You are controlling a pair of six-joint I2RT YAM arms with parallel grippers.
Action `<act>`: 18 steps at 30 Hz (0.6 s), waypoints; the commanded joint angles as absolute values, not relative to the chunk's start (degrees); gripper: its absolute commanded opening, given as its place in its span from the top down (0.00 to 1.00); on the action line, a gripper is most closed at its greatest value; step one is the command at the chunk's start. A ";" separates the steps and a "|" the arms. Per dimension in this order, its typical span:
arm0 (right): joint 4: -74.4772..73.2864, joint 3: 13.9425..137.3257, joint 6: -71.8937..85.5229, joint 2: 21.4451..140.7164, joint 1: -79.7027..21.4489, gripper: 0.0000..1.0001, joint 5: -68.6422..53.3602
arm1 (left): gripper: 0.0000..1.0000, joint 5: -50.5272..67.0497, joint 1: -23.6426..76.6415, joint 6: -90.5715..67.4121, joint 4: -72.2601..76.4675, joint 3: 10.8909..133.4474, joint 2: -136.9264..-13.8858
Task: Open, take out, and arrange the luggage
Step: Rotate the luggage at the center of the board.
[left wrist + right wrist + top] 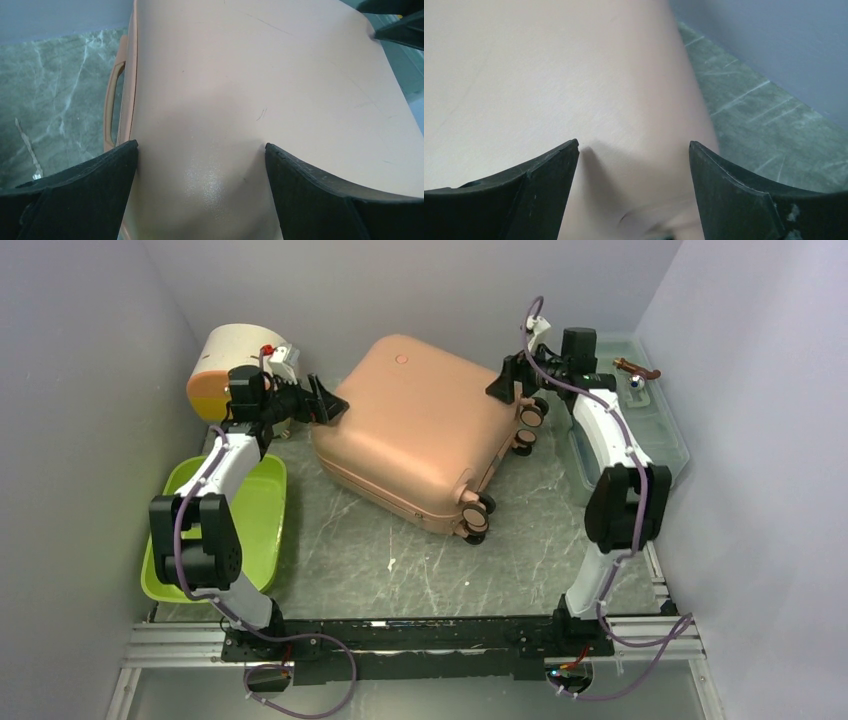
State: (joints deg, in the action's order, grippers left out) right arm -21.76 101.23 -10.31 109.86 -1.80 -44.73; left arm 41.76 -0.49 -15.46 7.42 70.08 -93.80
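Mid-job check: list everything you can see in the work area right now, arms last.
salmon-pink hard-shell suitcase: one, pink, closed, lying flat mid-table, wheels on its right side.
cream half-round box: one, cream with orange end, far left.
lime-green plastic tray: one, green, left edge.
translucent grey-green plastic toolbox: one, right edge.
small brown item: one, on the toolbox lid.
grey marbled table: one, under everything.
left gripper: one, black, open, at the suitcase's left corner.
right gripper: one, black, open, at its far right corner.
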 commanded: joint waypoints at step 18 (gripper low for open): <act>-28.62 34.30 -47.63 47.85 -3.49 0.08 -58.50 | 0.01 49.00 11.67 -2.32 -12.38 80.79 -84.29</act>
State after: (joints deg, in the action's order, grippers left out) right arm -25.63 35.33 -34.46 46.28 -3.68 -47.72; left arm 47.51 7.49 -10.00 -5.67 77.69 -85.65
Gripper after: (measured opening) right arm 0.932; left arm 0.995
